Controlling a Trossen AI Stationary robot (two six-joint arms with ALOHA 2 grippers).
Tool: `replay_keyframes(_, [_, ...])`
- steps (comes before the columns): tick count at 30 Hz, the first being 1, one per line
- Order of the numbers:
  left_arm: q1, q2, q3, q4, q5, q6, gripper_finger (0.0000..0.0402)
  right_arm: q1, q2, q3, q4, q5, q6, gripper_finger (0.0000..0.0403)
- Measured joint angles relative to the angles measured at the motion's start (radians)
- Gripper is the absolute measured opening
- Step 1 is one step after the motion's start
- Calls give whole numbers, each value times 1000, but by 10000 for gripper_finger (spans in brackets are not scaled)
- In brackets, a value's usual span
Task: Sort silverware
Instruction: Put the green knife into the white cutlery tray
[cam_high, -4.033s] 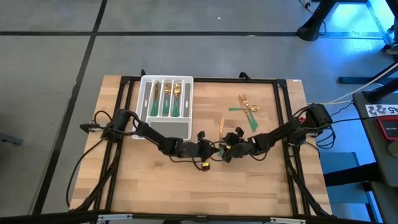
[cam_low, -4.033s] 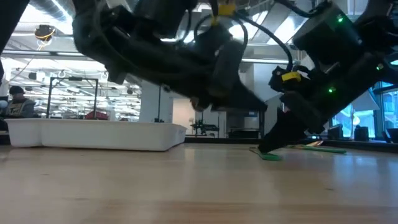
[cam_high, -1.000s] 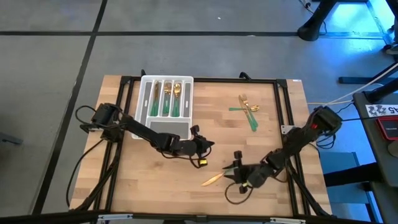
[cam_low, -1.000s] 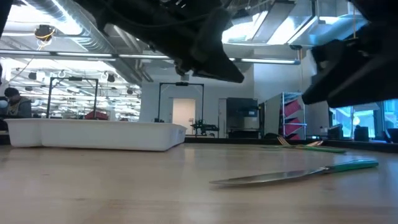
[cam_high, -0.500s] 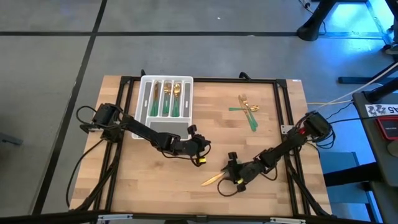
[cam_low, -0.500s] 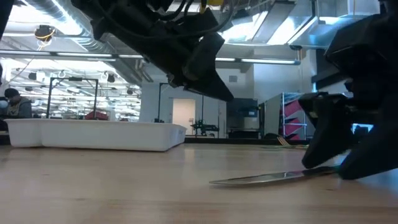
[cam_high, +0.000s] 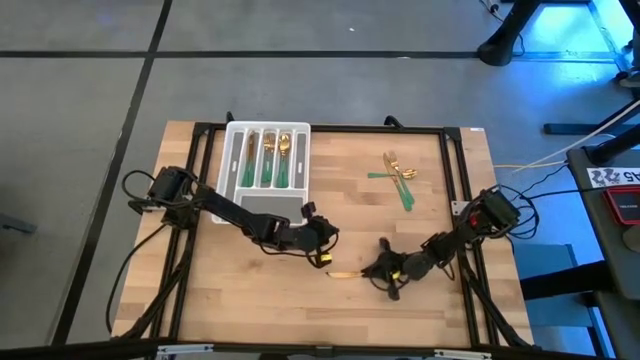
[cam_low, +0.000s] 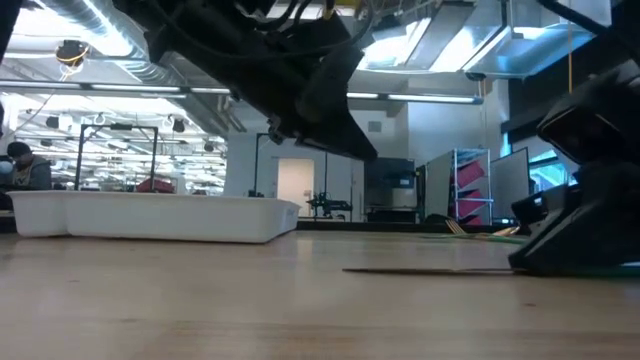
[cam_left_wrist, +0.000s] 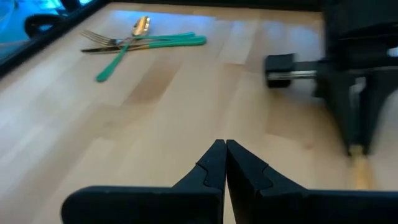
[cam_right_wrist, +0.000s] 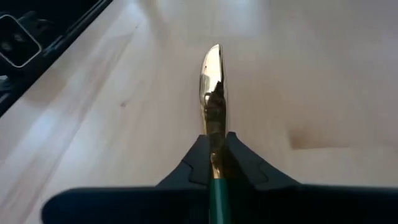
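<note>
2 dark grippers sit mid-table: the right gripper (cam_right_wrist: 214, 155) is clamped on a gold-bladed, green-handled knife (cam_right_wrist: 212, 87) lying flat near the wooden table's (cam_high: 260, 300) middle; the left gripper (cam_left_wrist: 224, 163) is closed, empty.

1. A pale wooden counter (cam_high: 260, 300) with a black frame stands on a grey floor (cam_high: 80, 90) marked with dark lines.
2. Blue light falls on the floor at one corner.
3. Beyond the counter lies a large hall with ceiling ducts (cam_low: 90, 50), bright strip lights and a lit doorway (cam_low: 292, 186).
4. A pink shelf rack (cam_low: 468, 190) stands farther back.
</note>
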Motion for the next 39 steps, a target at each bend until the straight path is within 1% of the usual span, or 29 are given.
replay_keyframes(3, [-24, 0, 0, 13, 9, -39, 1, -28, 1, -15, 26, -2, -23, 34])
replay_keyframes(5, [-38, 0, 0, 26, 39, -48, 1, -46, 6, -20, 59, -15, -50, 41])
replay_keyframes(7, [-51, 0, 0, 25, 83, -21, 2, -59, 14, -24, 106, -16, -78, 42])
replay_keyframes(10, [-68, 4, 0, 29, 104, -8, 14, -83, 16, -19, 127, 3, -100, 32])
replay_keyframes(12, [-75, 21, 0, 58, 106, 4, 36, -107, 15, -19, 110, 57, -109, 26])
replay_keyframes(14, [-81, 58, 0, 111, 113, 55, 67, -131, 15, -19, 96, 81, -105, 25])
replay_keyframes(16, [-77, 103, 0, 178, 129, 97, 104, -150, 14, -19, 92, 79, -105, 28])
replay_keyframes(18, [-66, 146, 0, 247, 139, 95, 142, -167, 14, -18, 89, 62, -106, 31])
replay_keyframes(20, [-50, 172, 1, 253, 139, 70, 177, -182, 14, -17, 91, 56, -121, 32])
replay_keyframes(22, [-37, 192, 1, 251, 136, 61, 203, -194, 14, -17, 99, 55, -142, 32])
replay_keyframes(25, [-25, 215, 1, 254, 133, 60, 230, -200, 15, -17, 128, 51, -147, 29])
replay_keyframes(30, [-14, 232, 1, 240, 136, 51, 245, -199, 16, -19, 182, 44, -169, 27])
replay_keyframes(34, [-13, 232, 1, 225, 135, 97, 244, -198, 12, -17, 184, 44, -181, 24])
replay_keyframes(39, [-15, 232, 2, 213, 136, 98, 242, -198, -2, -15, 200, 39, -191, 23])
